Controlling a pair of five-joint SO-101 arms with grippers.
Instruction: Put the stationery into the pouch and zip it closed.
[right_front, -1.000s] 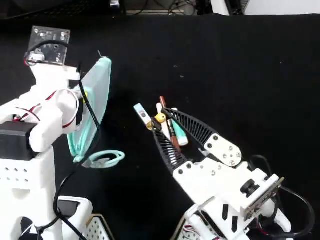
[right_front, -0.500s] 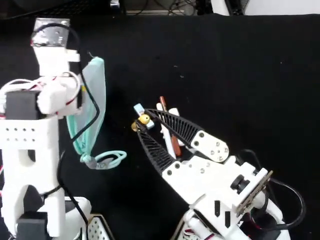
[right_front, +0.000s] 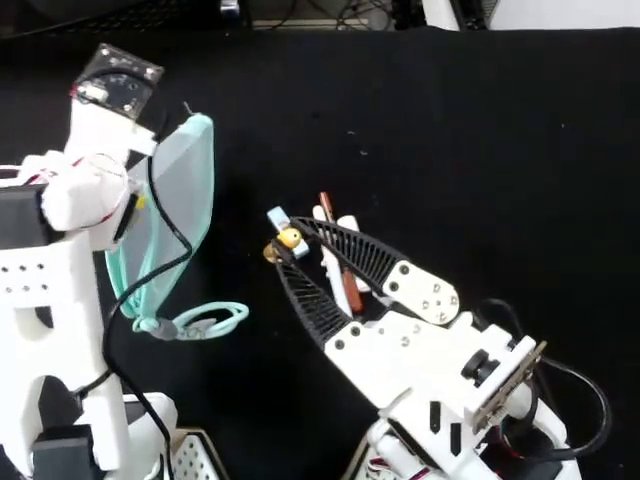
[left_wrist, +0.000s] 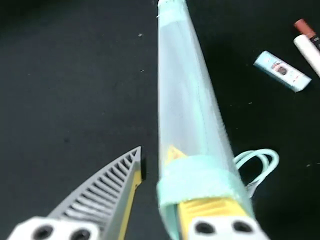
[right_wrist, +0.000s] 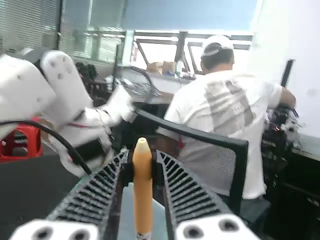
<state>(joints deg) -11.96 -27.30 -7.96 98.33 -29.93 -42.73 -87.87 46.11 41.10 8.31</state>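
Note:
My left gripper holds the mint, see-through pouch up on its edge at the table's left, one finger inside the mouth and the other outside. The pouch stretches away from that gripper, its wrist strap trailing on the cloth. My right gripper is shut on a yellow pen, raised just right of the pouch. In the right wrist view the pen stands between the black ribbed fingers of the gripper. A blue eraser, a brown marker and a white pen lie under it.
Black cloth covers the table, with free room across its right and far side. The arms' white bases stand at the front edge. The eraser and marker lie right of the pouch.
My right gripper kept hold of the yellow pen and carried it slightly left toward the pouch, then held still. The left arm turned its wrist and shifted the pouch, tilting it slightly.

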